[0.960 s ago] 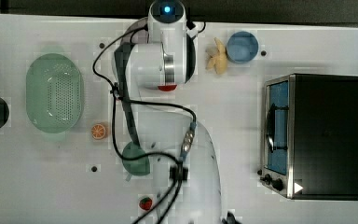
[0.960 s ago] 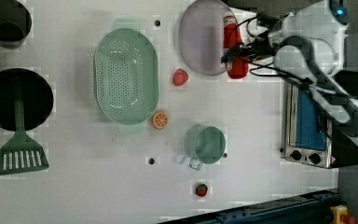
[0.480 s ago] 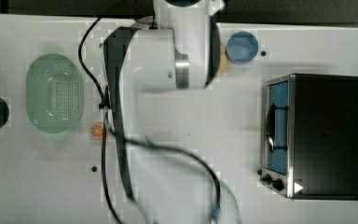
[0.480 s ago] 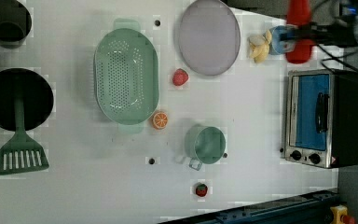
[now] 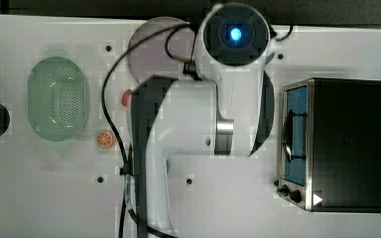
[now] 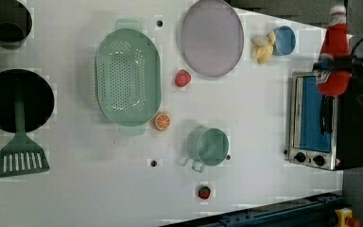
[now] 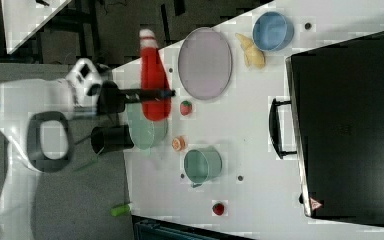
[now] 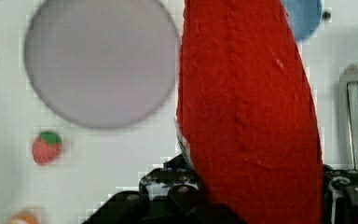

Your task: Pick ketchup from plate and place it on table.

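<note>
Ketchup (image 7: 154, 85) hangs clamped in the gripper (image 7: 152, 93), fingers about half closed around its body, raised well above the table (image 6: 99, 189) and clear of the bare plate (image 6: 211, 38)

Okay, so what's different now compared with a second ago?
The gripper, shut on the ketchup, has lifted it off the plate, and the bottle has moved toward the left view's right, up over the table. The plate is now bare. The basket, cup and strawberries stayed put.

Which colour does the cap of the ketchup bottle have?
White: the ketchup has a red body and a white cap, clearest in the left view.
</note>
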### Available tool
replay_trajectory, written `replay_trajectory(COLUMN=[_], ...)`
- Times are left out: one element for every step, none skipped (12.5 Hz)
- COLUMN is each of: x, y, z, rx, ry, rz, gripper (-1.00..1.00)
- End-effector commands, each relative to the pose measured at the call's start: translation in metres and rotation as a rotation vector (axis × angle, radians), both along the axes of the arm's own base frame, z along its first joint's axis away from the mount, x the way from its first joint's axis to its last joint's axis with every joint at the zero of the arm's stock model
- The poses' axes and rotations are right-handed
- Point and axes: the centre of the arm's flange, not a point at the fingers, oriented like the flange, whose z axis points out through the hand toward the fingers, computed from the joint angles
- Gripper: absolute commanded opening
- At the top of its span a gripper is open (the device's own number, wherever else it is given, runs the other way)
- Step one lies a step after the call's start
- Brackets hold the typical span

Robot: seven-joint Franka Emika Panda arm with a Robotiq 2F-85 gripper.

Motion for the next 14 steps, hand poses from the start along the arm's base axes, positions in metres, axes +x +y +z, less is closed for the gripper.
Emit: replay_trajectory(x=[-0.036, -0.044, -0.05, -0.058, -0.066, -0.075, -0.082, -0.087, -0.09, -0.091, -0.092, -0.092, -0.091, -0.087], y=[-0.014, -0.014, -0.013, -0.012, -0.01, -0.009, -0.007, -0.006, -0.005, -0.005, -0.005, -0.005, -0.005, -0.004], z=[-0.094, -0.109, -0.126, -0.144, -0.162, -0.181, -0.198, -0.213, -0.226, -0.236, -0.245, -0.248, -0.248, -0.243], rx=[0.013, 0.014, 0.015, 0.017, 0.02, 0.025, 0.03, 0.035, 0.04, 0.043, 0.046, 0.052, 0.054, 0.054], ry=[0.162, 0.144, 0.118, 0.096, 0.081, 0.073, 0.066, 0.063, 0.066, 0.072, 0.083, 0.079, 0.074, 0.058], rz=[-0.047, -0.057, -0.059, -0.064, -0.071, -0.081, -0.095, -0.117, -0.135, -0.144, -0.153, -0.159, -0.162, -0.16], gripper=[0.15, 0.15, 0.15, 0.15, 0.15, 0.15, 0.15, 0.15, 0.15, 0.15, 0.23, 0.43, 0.65, 0.86])
